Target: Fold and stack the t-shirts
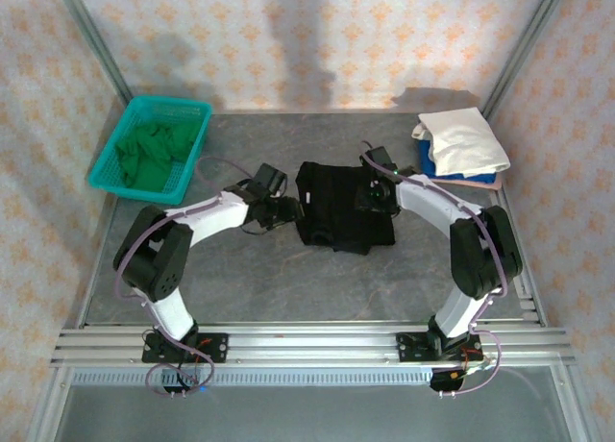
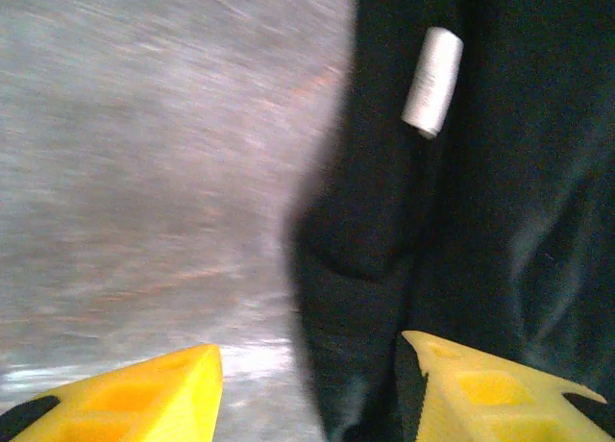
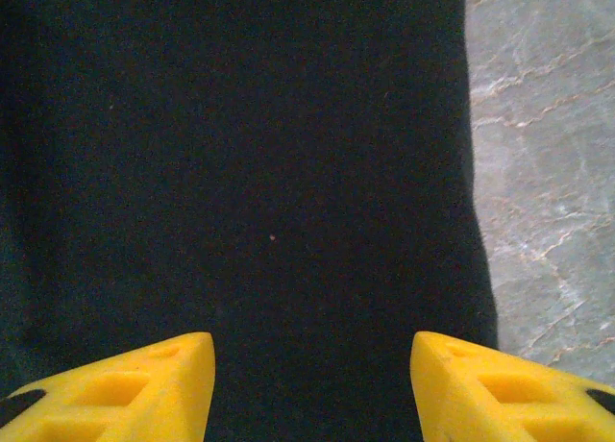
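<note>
You are partway through. At the far right corner of the table (image 1: 288,283) a stack is already built, with the white t-shirt (image 1: 466,139) on top, the blue t-shirt (image 1: 423,156) peeking out at its left edge and the pink t-shirt (image 1: 478,183) showing along its near edge. The black t-shirt (image 1: 336,216) lies in the middle of the table between your two arms. It is gathered into a compact block but is not yet tidy, so I judge its fold unfinished and its move to the stack still to come. The green t-shirt (image 1: 149,152) sits crumpled in the teal basket (image 1: 135,186) at the far left and looks untouched. Your left gripper (image 2: 307,351) stands with its fingers parted and nothing clasped, straddling the black shirt's left edge with one finger over bare table and one over cloth. Your right gripper (image 3: 312,336) is likewise parted and empty, just above the cloth near the shirt's right edge. From above, the black block is nearly square and slightly skewed, so no long axis stands out. A small white label (image 2: 432,82) shows near its left side, but you cannot tell which way the collar points.
</note>
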Controlling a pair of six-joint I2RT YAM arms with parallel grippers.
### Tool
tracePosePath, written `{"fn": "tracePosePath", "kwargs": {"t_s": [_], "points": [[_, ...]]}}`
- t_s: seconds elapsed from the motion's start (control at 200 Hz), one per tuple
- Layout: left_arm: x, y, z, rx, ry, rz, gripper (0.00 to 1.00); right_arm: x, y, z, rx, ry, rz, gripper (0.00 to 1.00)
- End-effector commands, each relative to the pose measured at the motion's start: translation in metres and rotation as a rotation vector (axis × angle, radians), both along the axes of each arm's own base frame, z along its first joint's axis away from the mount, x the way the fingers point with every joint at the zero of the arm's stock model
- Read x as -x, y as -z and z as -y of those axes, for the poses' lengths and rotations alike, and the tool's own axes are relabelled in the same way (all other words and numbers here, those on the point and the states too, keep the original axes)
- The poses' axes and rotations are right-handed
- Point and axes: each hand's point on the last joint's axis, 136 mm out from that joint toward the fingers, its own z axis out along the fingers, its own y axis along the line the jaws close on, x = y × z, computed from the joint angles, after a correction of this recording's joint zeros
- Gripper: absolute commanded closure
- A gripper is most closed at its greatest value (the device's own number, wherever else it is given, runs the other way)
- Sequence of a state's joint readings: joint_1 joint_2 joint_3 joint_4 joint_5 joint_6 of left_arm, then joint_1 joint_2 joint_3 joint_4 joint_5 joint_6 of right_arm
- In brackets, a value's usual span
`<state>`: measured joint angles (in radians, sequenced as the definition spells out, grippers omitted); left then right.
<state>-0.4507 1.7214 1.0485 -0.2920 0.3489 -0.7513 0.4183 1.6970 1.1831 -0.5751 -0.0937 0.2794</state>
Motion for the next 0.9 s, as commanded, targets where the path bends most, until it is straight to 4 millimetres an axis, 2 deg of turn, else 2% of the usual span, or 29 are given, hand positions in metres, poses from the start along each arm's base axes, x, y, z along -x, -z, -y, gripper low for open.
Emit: {"fn": "tracePosePath", "kwargs": {"t_s": [0.0, 0.13, 0.23, 0.32, 0.39, 0.455, 0.52, 0.641, 0.746, 0.816, 0.896], "points": [[0.011, 0.007, -0.029, -0.068, -0.038, -0.034, 0.49, 0.000, 0.000, -0.012, -0.021, -0.010, 0.016, 0.44], [0.008, 0.001, -0.034, -0.070, -0.041, -0.021, 0.48, 0.002, -0.001, -0.022, 0.013, -0.040, 0.030, 0.44], [0.004, -0.001, -0.034, -0.065, -0.039, -0.014, 0.48, 0.003, 0.008, -0.025, 0.036, -0.058, 0.014, 0.44], [0.000, -0.003, -0.034, -0.060, -0.039, -0.015, 0.48, 0.003, 0.017, -0.017, 0.099, -0.055, -0.019, 0.44], [-0.002, -0.009, -0.038, -0.055, -0.045, -0.003, 0.48, 0.002, 0.020, -0.002, 0.179, -0.035, -0.033, 0.45], [-0.003, -0.017, -0.046, -0.059, -0.060, 0.016, 0.48, 0.002, 0.016, 0.008, 0.213, -0.022, -0.036, 0.45], [-0.002, -0.025, -0.056, -0.079, -0.070, 0.035, 0.47, 0.001, 0.008, 0.009, 0.205, -0.030, -0.013, 0.42], [0.001, -0.032, -0.083, -0.150, -0.107, 0.042, 0.44, -0.001, -0.015, 0.005, 0.156, -0.047, 0.071, 0.33], [0.002, -0.037, -0.101, -0.140, -0.150, 0.054, 0.43, -0.003, -0.033, -0.002, 0.107, -0.054, 0.114, 0.32], [0.003, -0.039, -0.109, -0.138, -0.168, 0.062, 0.42, -0.002, -0.034, -0.016, 0.060, -0.077, 0.117, 0.32], [0.003, -0.040, -0.113, -0.142, -0.173, 0.065, 0.41, -0.002, -0.027, -0.033, 0.036, -0.106, 0.107, 0.33]]}}
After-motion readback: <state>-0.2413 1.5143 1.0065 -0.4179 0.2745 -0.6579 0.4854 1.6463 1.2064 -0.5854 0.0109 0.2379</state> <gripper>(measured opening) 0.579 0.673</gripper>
